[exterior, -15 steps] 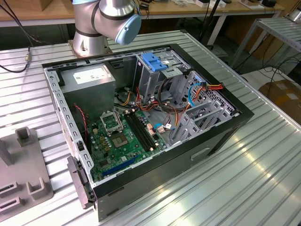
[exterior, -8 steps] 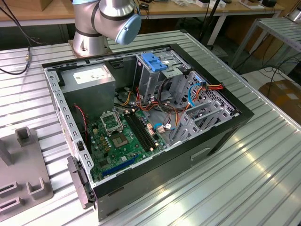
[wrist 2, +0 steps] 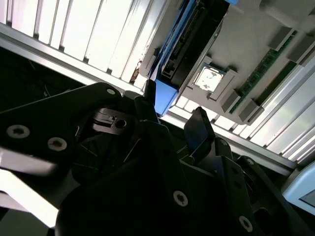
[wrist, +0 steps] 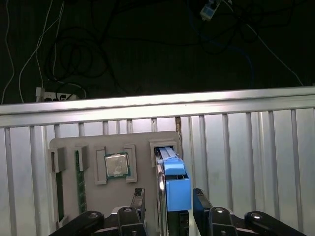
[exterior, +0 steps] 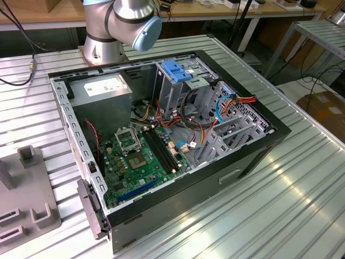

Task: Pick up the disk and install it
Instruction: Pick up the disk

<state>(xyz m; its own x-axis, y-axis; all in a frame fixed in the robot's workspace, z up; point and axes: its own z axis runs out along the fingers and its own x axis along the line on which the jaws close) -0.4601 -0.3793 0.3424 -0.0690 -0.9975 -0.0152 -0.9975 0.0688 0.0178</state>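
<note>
Exterior view first: one open computer case [exterior: 161, 135] lies on the slatted worktop [exterior: 280, 205]. Inside it are one green motherboard [exterior: 140, 156] and one blue latch [exterior: 175, 70] atop the metal cage. One robot arm [exterior: 121, 21] rises behind the case, and one grey fixture [exterior: 27, 199] sits at the exterior view's left.

Over to the first wrist view: the end effector [wrist: 170, 199] is spread, its two fingers [wrist: 201, 204] on either side of the disk [wrist: 172, 164]. That one disk stands on edge in a slot of the grey fixture [wrist: 98, 142], blue rail facing the camera. Beside it are one processor chip [wrist: 116, 164] and two green memory sticks [wrist: 78, 182]. I can't tell whether the fingers touch the disk.

Second wrist view: the end effector [wrist 2: 174, 101] again shows two fingers [wrist 2: 199, 125], with the blue end of the disk [wrist 2: 165, 98] between them. The one chip [wrist 2: 209, 78] is close by.
</note>
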